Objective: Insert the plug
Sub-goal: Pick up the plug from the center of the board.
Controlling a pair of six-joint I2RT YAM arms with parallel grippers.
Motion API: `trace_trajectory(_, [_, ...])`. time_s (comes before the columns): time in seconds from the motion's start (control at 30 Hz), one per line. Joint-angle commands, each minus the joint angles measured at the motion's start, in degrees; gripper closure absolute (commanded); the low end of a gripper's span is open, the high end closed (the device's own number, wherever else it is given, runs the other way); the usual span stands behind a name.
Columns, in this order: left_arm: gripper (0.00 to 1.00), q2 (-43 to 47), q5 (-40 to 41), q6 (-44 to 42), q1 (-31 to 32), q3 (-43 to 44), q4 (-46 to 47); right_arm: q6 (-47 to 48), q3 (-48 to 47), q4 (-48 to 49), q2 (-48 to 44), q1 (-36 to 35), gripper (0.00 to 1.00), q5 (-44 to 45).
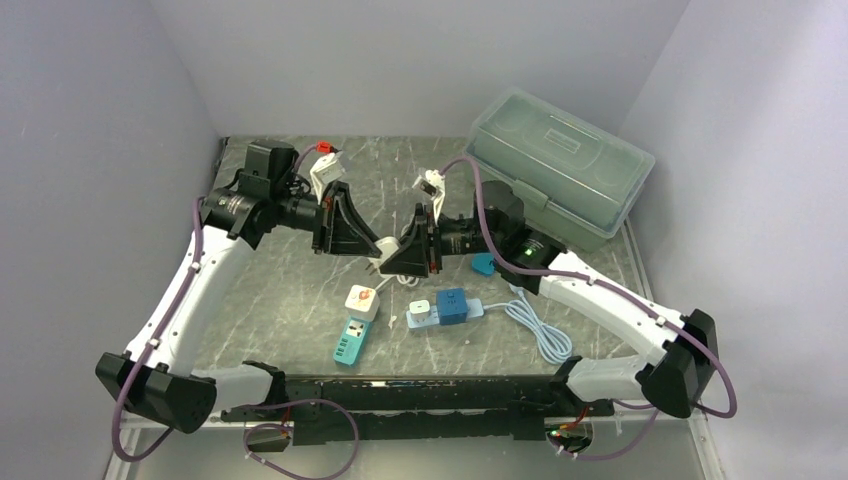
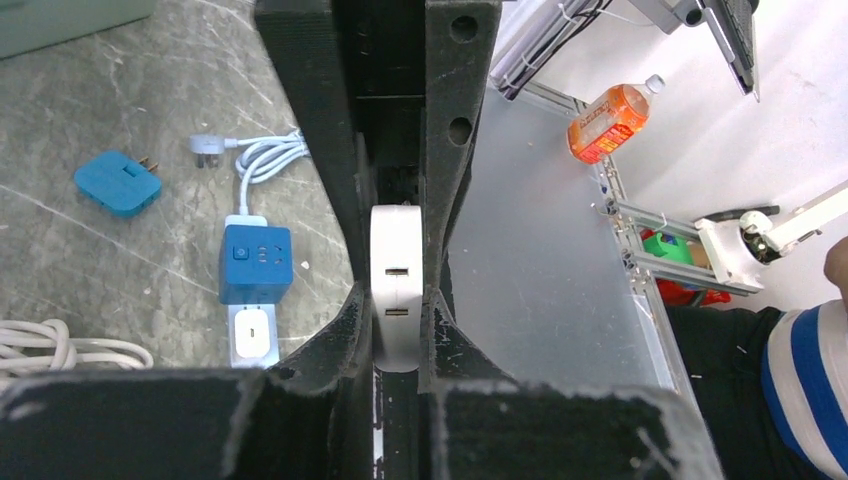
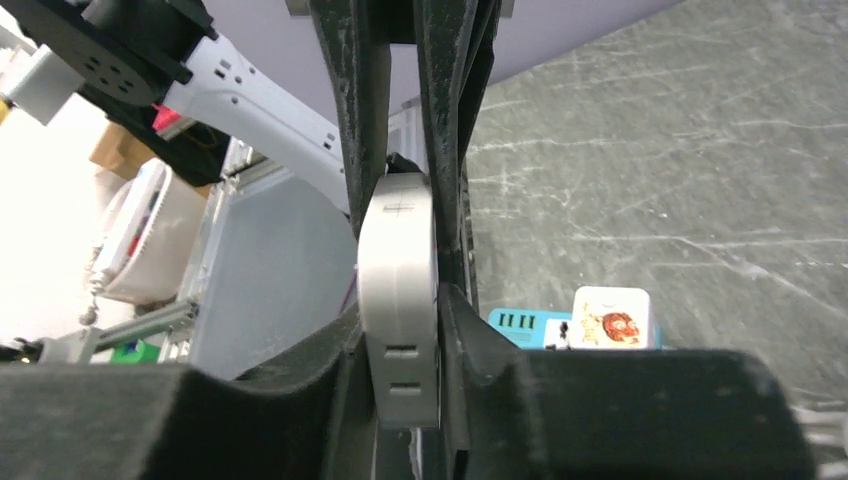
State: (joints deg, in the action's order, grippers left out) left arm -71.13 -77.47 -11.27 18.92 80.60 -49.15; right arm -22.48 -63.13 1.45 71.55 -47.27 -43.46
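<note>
Your grey marbled table (image 1: 290,290) carries a lidded translucent box (image 1: 560,165) at far right. Mid-table you've got a blue socket cube (image 1: 452,305) with its white cable (image 1: 540,330) trailing right. A teal power strip (image 1: 350,342) lies left of it, a white printed adapter (image 1: 362,300) at the strip's far end, and a small blue adapter (image 1: 483,265) behind the cube.

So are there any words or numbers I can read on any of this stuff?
Nothing here reads clearly.
Orange bottle: label print too blurred to read.
White cube: a red picture sticker, any letters too small to read.
Clear toolbox: mark on the lid too small to read.
White adapter: only slots, no writing visible.
</note>
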Motion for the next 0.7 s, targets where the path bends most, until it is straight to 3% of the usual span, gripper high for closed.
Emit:
trace_trajectory(0.0, [1.00, 1.2, -2.2, -0.8, 1.2, -0.4, 2.5, -6.3, -0.5, 12.1, 1.9, 0.2, 0.58, -1.7])
trace_trajectory(0.17, [1.00, 1.8, -1.3, 0.5, 1.2, -1.1, 4.3, -8.1, 0.5, 14.9, 1.9, 0.1, 0.55, -1.1])
trace_trajectory(0.33, [1.00, 1.9, -0.6, 0.1, 1.2, -0.9, 4.0, -8.5, 1.3, 15.8, 1.8, 0.2, 0.71, -1.7])
trace_trajectory(0.47, [0.99, 1.9, 0.3, 2.1, 1.2, -1.5, 6.0, -9.1, 2.2, 17.4, 2.0, 0.2, 1.00, -1.5])
trace_trajectory(0.5, [0.89, 1.9, 1.6, 3.2, 1.2, -1.7, 7.1, -9.0, 2.1, 16.8, 2.2, 0.1, 1.00, -1.3])
trace_trajectory(0.6, [0.46, 2.1, 5.6, 3.4, 1.2, -0.6, 7.5, -6.0, 2.3, 13.1, 1.7, 0.2, 1.00, 2.1])
trace_trajectory(0.67, [0.10, 2.0, 8.2, 0.3, 1.2, 1.0, 4.8, -2.9, 2.7, 9.2, 0.6, 0.2, 1.00, 6.4])
